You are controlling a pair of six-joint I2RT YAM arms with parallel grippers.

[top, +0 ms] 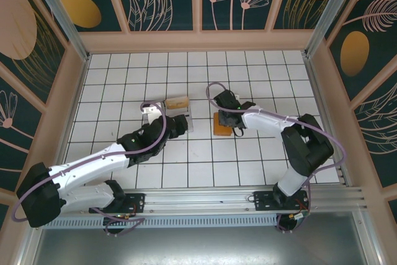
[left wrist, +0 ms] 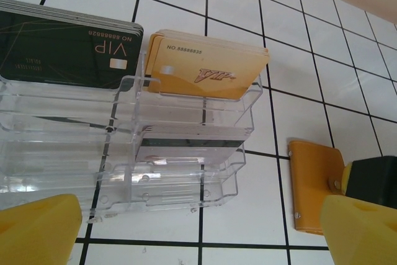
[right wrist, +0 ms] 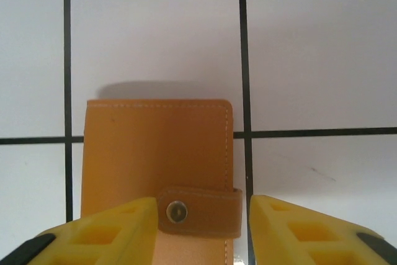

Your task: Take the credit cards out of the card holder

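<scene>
The orange-brown card holder [top: 219, 125] [right wrist: 155, 153] lies shut on the white grid table, its snap strap [right wrist: 201, 210] fastened across the right edge. My right gripper [top: 233, 122] [right wrist: 201, 209] hangs right over it, half open and closing. Its left finger [right wrist: 111, 228] touches the strap's snap end, while the right finger [right wrist: 291, 228] stands a small gap off the strap's folded end. The credit cards are in plain view. My left gripper [top: 177, 125] [left wrist: 201, 228] is wide open above bare table, just in front of a clear tray, and the card holder [left wrist: 313, 181] lies to its right.
A clear plastic tray [left wrist: 124, 153] [top: 180, 118] stands left of the card holder, with gold VIP cards [left wrist: 205, 69] and black VIP cards [left wrist: 62, 51] in its back slots. Wooden walls ring the table.
</scene>
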